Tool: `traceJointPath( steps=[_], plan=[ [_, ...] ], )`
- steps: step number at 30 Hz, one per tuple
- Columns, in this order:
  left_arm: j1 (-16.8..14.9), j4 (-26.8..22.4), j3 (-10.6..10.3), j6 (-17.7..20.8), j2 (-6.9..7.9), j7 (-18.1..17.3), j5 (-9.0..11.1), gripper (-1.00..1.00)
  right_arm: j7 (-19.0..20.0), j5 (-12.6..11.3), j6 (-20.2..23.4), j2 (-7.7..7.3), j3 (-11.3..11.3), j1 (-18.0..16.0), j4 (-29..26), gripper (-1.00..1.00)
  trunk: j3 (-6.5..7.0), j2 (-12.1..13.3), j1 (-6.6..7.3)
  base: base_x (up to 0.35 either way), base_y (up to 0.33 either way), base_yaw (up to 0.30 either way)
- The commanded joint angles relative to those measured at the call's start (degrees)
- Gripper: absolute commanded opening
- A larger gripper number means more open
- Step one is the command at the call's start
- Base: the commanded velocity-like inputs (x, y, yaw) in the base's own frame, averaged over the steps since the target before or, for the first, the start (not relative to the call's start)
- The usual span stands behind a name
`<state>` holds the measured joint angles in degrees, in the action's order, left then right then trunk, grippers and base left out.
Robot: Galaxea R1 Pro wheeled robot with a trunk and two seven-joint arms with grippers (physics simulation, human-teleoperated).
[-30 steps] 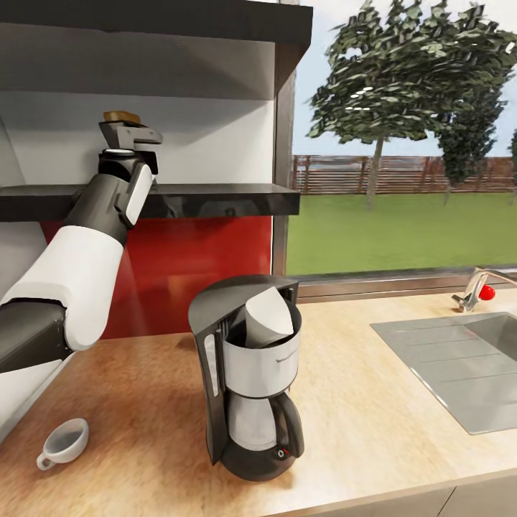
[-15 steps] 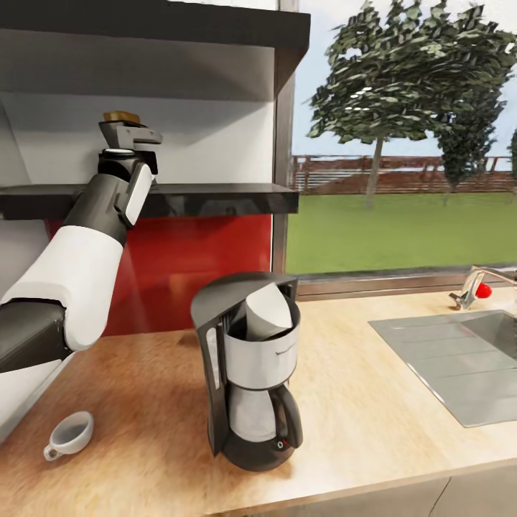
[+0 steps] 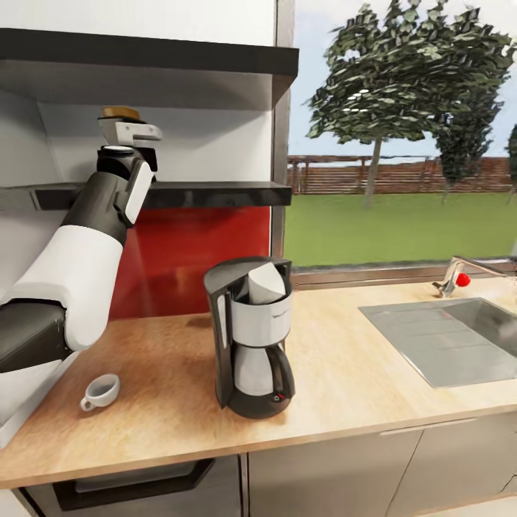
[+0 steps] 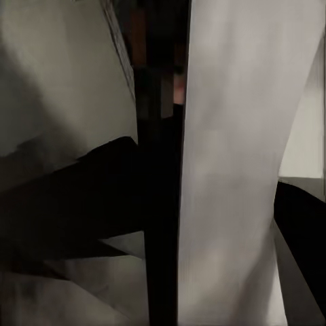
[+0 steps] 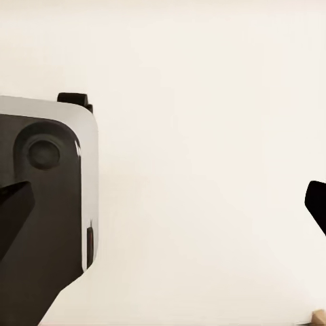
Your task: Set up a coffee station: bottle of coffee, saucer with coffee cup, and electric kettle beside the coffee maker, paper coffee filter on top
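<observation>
In the head view the left arm reaches up to the kitchen shelf [image 3: 208, 194], a thin dark slab on the far wall, and the left gripper [image 3: 128, 131] sits above it with a tan-gold cap [image 3: 120, 112] showing just over its top; whether its fingers clasp the bottle of coffee cannot be told, as the gripper body hides it. Below, on the kitchen countertop [image 3: 359, 373], the coffee maker [image 3: 253, 337] stands upright with the paper coffee filter [image 3: 264, 283] poking out of its open top. The coffee cup [image 3: 101, 390] rests on the worktop to the left, well apart from the machine. A steel sink [image 3: 445, 345] with a red-knobbed tap [image 3: 459, 276] lies to the right. The left wrist view is a dim blur of pale and black surfaces close up, showing nothing certain. In the right wrist view, two dark fingertips [image 5: 13, 210] stand far apart before a plain cream wall, beside a black and grey box [image 5: 47, 204].
</observation>
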<state>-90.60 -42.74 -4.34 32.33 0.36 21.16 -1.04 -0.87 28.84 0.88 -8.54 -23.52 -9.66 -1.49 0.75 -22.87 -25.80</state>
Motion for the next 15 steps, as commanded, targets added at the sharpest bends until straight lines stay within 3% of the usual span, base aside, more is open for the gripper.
traceJointPath(
  steps=[1, 15],
  plan=[
    [-0.02, -0.05, -0.23, 0.37, 0.02, 0.2, -0.19, -1.0, -0.09, 0.6, 0.09, 0.01, -0.47, -0.01, -0.01, 1.0, -0.03, -0.05, 0.02, -0.337, 0.0, 0.0],
    [-0.02, -1.6, -0.33, 0.37, -0.01, 0.2, -0.13, -1.0, -0.18, 0.6, 0.09, 0.17, -0.47, -0.01, -0.08, 1.0, -0.03, -0.05, 0.02, -0.337, 0.0, 0.0]
  ],
)
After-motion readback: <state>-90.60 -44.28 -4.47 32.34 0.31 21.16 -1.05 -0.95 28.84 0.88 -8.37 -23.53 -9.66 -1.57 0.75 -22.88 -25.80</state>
